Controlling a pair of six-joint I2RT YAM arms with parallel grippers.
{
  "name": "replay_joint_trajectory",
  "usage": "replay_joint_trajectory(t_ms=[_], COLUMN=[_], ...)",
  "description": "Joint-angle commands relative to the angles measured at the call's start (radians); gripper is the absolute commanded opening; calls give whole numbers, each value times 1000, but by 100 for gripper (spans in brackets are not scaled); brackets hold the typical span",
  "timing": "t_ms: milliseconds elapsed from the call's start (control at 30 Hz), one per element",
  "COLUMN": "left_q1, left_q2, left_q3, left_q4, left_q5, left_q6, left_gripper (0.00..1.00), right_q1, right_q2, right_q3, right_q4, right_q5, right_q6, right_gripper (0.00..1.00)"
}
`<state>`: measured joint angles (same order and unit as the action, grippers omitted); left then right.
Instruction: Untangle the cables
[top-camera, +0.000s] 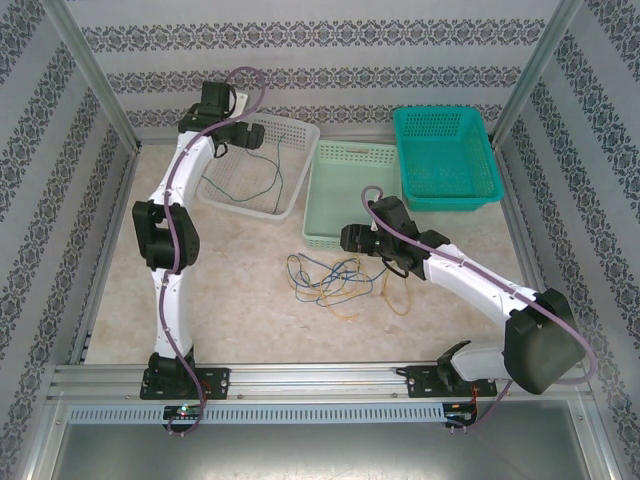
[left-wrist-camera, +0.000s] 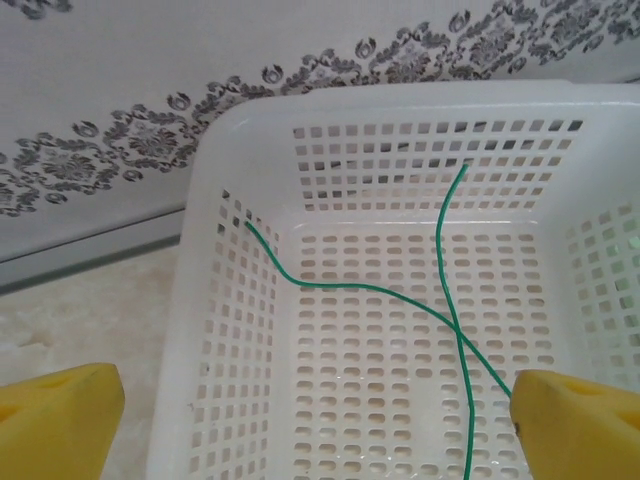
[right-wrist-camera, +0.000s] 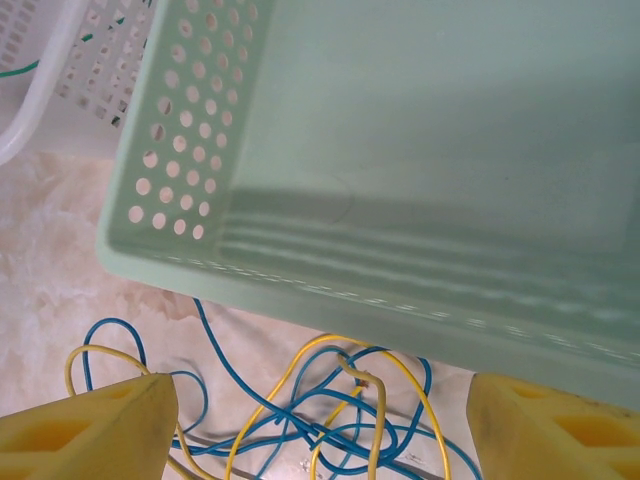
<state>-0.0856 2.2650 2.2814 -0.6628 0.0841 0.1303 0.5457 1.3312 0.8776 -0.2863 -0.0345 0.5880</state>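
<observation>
The left arm (top-camera: 165, 240) extends from its near-left base toward the far left, elbow bent; the left gripper (top-camera: 236, 140) has its yellow fingers (left-wrist-camera: 55, 420) spread wide. The right arm (top-camera: 470, 285) reaches from the near-right base leftward to mid-scene; the right gripper (top-camera: 350, 238) is likewise parted.

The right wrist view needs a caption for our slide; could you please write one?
Open right gripper hovers above tangled blue and yellow cables on the table, beside the pale green basket.

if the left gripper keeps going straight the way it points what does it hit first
Most likely the green cable lying in the white basket, or the basket floor right beside it. The left gripper points down into the basket, but depth is hard to judge.
</observation>
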Motion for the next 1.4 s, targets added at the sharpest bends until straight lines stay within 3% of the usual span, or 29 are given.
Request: replay_joint_trajectory(t_ms=[0, 100, 167, 367, 500, 633, 900, 1067, 1367], left_q1=[-6, -1, 19, 136, 148, 160, 164, 118, 103], left_q2=[-114, -198, -267, -405, -449, -394, -339, -415, -458], left_q3=[-35, -161, -264, -488, -615, -624, -621, -720, -834], left_q4=[8, 47, 74, 25, 62, 59, 94, 132, 152], left_q5=[-129, -263, -291, -87, 15, 66, 136, 44, 0], left_q6=[-58, -127, -193, -483, -571, -624, -637, -591, -566], left_gripper=[100, 100, 100, 100, 99, 98, 87, 87, 86], right_q1=[12, 14, 15, 17, 15, 14, 4, 7, 37], right_q2=[-10, -4, 2, 15, 29, 51, -6, -33, -35], right_q3=[44, 48, 48, 49, 44, 59, 6, -26, -16], right_q4=[-30, -27, -21, -22, -13, -26, -50, -102, -187], right_q5=[34, 35, 35, 30, 25, 8, 45, 39, 59], right_q6=[-30, -35, -38, -53, -63, -79, -72, -72, -55], right_gripper=[78, 78, 78, 80, 81, 81, 81, 73, 68])
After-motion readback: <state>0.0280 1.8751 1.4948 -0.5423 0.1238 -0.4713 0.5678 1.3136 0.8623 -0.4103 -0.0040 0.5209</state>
